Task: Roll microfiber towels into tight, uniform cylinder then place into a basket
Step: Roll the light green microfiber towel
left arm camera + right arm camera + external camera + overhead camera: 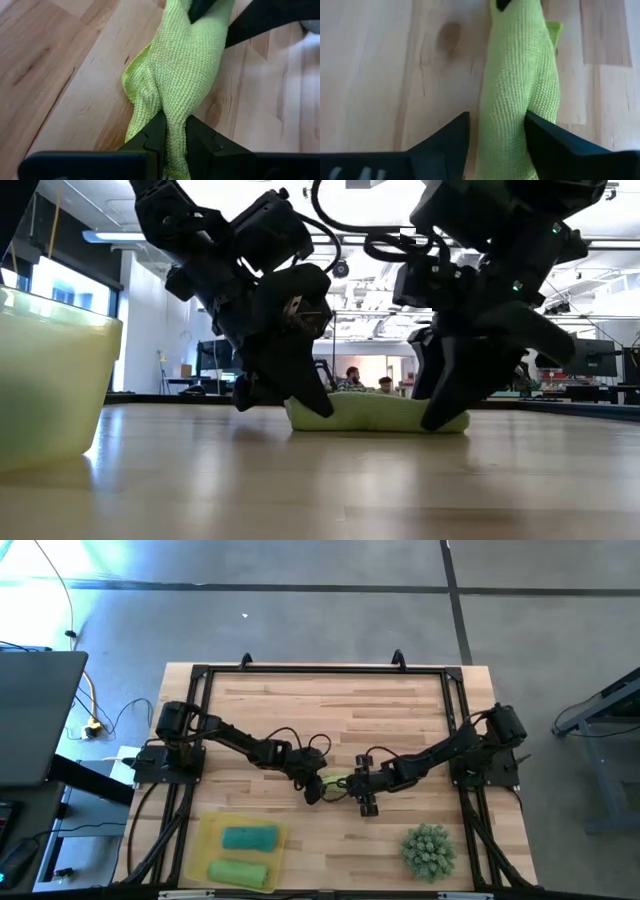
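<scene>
A lime-green towel point(337, 781) lies rolled into a loose, lumpy cylinder on the bench point(330, 710), near its middle and a little toward the front edge, with both arms bent over it. The left gripper point(173, 131) has its fingers pinched tight on one end of the roll — the cloth is squeezed thin between them. The right gripper point(496, 131) sits at the other end with its fingers set apart on either side of the roll; one finger seems to touch the cloth and the other stands clear, so it looks like a straddle, not a grip.

The basket point(205, 830) is at the front-left corner of the bench, well apart from the towel, and already holds two rolled towels: a teal roll point(250, 837) and a green roll point(238, 871) side by side. A spiky green plant ornament point(429, 849) stands toward the front-right corner, clear of the work.

By my reading, the rolling of this third towel is about finished and the step in hand is securing it for the carry. The next move calls for the right fingers to close on their end while the left fingers let go and re-set on the roll; only later come a level lift and a swing toward the front-left corner — keeping tension so the roll does not slacken or unwind, and setting it down beside the two rolls already there.
</scene>
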Controlling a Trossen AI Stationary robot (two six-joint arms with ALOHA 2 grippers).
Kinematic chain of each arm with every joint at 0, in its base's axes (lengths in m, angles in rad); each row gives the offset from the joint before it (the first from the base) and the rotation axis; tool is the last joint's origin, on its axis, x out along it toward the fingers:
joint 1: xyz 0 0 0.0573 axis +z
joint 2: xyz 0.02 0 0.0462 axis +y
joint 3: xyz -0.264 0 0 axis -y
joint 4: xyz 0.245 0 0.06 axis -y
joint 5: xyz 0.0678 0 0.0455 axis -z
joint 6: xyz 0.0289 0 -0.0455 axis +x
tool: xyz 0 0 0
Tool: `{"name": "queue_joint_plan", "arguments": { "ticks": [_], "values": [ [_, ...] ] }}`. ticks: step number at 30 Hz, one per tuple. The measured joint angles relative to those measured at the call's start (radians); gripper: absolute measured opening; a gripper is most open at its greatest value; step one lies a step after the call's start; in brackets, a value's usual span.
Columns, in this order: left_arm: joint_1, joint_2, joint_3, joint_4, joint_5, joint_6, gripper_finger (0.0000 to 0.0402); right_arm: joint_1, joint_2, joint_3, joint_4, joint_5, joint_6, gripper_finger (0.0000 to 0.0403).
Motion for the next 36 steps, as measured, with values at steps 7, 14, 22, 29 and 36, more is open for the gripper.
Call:
{"name": "queue_joint_plan", "arguments": {
  "ticks": [7, 14, 22, 29, 36],
  "values": [
    [-0.021, -0.026, -0.001, 0.019, -0.010, 0.139, 0.0075, 0.002, 0.043, 0.004, -0.024, 0.024, 0.185, 0.0105],
    [-0.048, -0.121, -0.003, -0.049, -0.011, 0.227, 0.0133, 0.002, 0.049, 0.005, -0.041, 0.036, 0.252, 0.0015],
    [-0.152, -0.190, -0.001, -0.062, -0.098, 0.549, 0.0140, -0.010, 0.049, 0.005, -0.041, 0.021, 0.382, 0.0015],
    [-0.250, -0.110, 0.001, -0.004, -0.445, 0.747, 0.0147, -0.010, 0.049, 0.002, -0.030, 0.028, 0.392, 0.0016],
    [-0.249, -0.067, 0.000, -0.040, -0.555, 0.761, 0.0179, -0.010, 0.049, 0.001, -0.024, 0.029, 0.392, 0.0016]
  ]
}}
